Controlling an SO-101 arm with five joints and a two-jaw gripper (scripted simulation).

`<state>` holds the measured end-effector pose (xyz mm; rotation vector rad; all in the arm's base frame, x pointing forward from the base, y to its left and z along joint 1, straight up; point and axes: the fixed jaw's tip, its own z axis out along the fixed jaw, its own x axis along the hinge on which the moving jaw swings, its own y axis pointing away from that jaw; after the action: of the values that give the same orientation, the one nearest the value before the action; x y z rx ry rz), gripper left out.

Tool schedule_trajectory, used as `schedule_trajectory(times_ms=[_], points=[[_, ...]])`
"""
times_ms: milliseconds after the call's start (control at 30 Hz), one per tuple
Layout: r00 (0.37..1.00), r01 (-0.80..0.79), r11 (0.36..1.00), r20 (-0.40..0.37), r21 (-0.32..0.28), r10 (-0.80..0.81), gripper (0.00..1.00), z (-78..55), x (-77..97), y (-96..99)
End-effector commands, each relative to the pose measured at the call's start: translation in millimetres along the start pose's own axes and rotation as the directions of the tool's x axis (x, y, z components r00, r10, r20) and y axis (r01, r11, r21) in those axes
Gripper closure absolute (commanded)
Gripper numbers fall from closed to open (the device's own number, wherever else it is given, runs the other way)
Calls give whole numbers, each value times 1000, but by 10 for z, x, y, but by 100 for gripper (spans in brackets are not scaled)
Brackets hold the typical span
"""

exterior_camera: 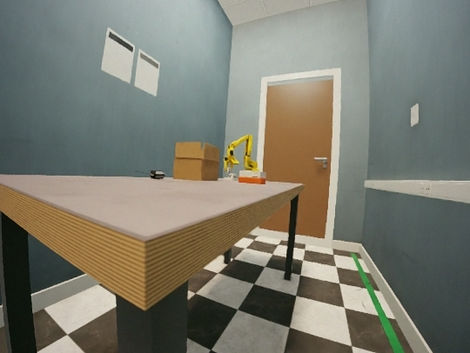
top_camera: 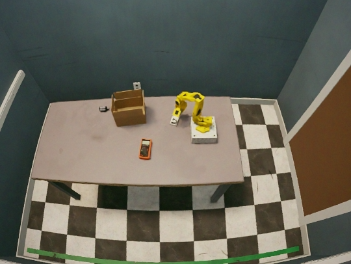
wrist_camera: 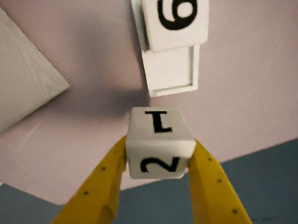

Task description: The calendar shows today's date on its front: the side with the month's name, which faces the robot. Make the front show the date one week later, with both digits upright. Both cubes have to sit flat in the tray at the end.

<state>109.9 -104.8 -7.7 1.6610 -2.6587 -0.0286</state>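
Top and exterior sharing table

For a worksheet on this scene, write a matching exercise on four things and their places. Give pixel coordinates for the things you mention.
1. white cube with a black 1 and 2 (wrist_camera: 159, 142)
2. white cube with a black 6 or 9 (wrist_camera: 175, 25)
3. orange-edged multimeter (top_camera: 145, 149)
4. open brown cardboard box (top_camera: 130, 118) (exterior_camera: 196, 162)

A. in one end of the white tray
B. between the gripper's fingers
C. on the table, close to the wall
D. lying nearer the table's front edge than the box

1-B; 2-A; 3-D; 4-C

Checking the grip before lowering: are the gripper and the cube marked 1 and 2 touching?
Touching: the wrist view shows the gripper's fingers pressed against both sides.
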Motion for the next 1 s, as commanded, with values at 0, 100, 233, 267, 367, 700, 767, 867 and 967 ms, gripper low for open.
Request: schedule_trajectory(times_ms=[0, 100, 233, 267, 367, 700, 767, 867, 967], points=[[992, 129, 992, 1, -6, -129, 100, -5, -179, -78], [983, 183, 983, 0, -6, -183, 100, -5, -260, -98], [979, 205, 979, -1, -6, -205, 100, -5, -294, -105], [979, 205, 979, -1, -6, -205, 100, -5, -294, -105], [979, 205, 979, -1, -6, -205, 100, -5, -294, -105], [979, 205, 979, -1, -6, -205, 100, -5, -294, -105], [979, 205, 979, -1, -6, -205, 100, -5, -294, -105], [979, 205, 979, -1, -6, -205, 100, -5, -294, -105], [977, 214, 977, -3, 2, -214, 100, -38, -315, -144]])
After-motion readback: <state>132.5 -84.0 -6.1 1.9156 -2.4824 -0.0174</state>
